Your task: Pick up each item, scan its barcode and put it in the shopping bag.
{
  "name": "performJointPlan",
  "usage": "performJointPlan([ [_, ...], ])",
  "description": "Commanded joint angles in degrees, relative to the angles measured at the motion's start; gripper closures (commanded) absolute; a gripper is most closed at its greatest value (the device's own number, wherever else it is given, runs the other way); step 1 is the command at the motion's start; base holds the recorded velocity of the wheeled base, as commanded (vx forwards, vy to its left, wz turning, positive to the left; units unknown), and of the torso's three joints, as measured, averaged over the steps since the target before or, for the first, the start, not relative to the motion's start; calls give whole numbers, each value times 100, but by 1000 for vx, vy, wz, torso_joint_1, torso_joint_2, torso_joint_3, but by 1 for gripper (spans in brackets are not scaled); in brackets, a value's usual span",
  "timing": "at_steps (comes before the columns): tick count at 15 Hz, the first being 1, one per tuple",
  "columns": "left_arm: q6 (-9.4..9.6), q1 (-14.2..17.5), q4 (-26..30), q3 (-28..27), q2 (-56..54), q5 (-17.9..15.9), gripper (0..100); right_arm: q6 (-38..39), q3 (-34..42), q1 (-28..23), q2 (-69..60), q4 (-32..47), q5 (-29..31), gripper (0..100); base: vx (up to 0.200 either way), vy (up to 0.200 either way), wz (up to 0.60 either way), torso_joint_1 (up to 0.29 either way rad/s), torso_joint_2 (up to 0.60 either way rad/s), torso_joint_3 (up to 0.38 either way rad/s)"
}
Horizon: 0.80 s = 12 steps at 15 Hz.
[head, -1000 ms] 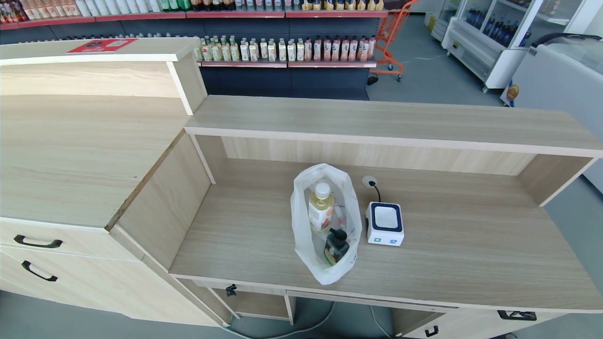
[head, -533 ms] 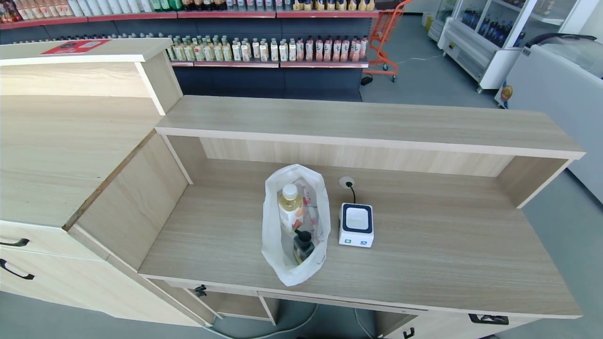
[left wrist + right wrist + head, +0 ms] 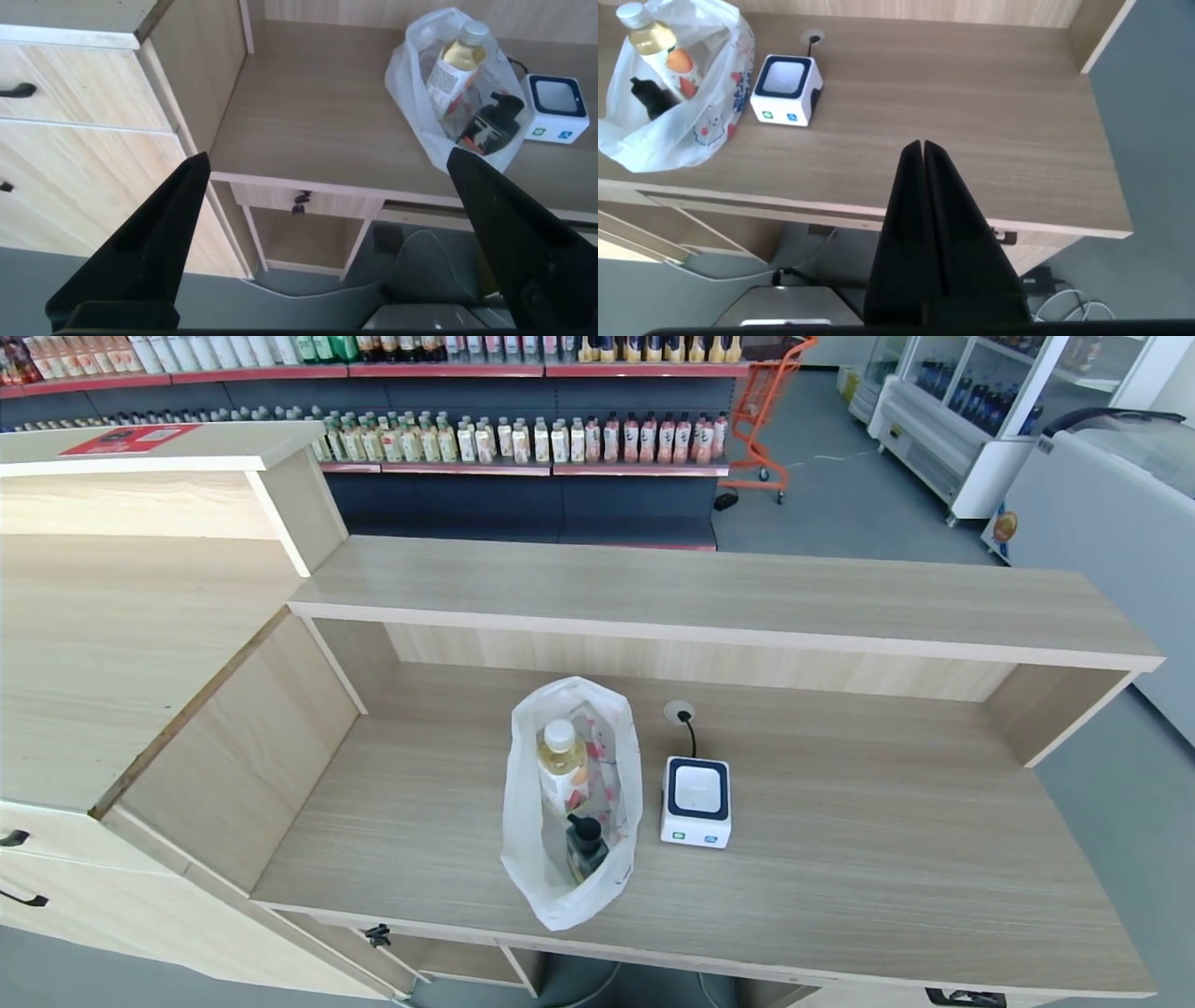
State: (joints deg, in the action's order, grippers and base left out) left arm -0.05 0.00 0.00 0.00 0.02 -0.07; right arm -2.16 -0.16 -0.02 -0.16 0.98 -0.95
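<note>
Nothing on the counter has moved since the earlier frames; only the camera has swung, sliding the whole scene sideways and down. The shopping bag (image 3: 571,803) stands left of the middle of the surface (image 3: 887,859), its bottom close to the front edge and its mouth open upward. A pale bottle (image 3: 561,765) stands upright in it, with a dark bottle (image 3: 585,845) lower down towards the front edge. Both look packed, so the task seems finished or close to it. The scanner (image 3: 695,800) sits just beside the bag on its right, window facing up and its cable (image 3: 689,733) running to a hole near the back edge. That probably keeps the carry from scan to bag short.

The left gripper (image 3: 327,154) hangs off the front edge, fingers spread wide and holding nothing. The right gripper (image 3: 922,149) also sits out past the front edge, fingers pressed together with nothing between them.

Room to move lies over the right half of the surface. The top shelf (image 3: 709,593) along the back edge limits height there, and a side panel (image 3: 233,756) closes the left edge.
</note>
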Motion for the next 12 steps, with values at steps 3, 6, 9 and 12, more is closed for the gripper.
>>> performJointPlan([
  [3,-13,0,0,0,-2,-1,0,-4,-2,2,16,-1,-2,100,0,0,0,0,0,0],
  [6,-13,0,0,0,-2,-1,0,14,-2,2,16,-1,-2,100,0,0,0,0,0,0],
  [9,-13,0,0,0,-2,-1,0,14,-2,2,16,-1,-2,100,0,0,0,0,0,0],
  [12,-13,0,0,0,-2,-1,0,14,-2,2,16,-1,-2,100,0,0,0,0,0,0],
])
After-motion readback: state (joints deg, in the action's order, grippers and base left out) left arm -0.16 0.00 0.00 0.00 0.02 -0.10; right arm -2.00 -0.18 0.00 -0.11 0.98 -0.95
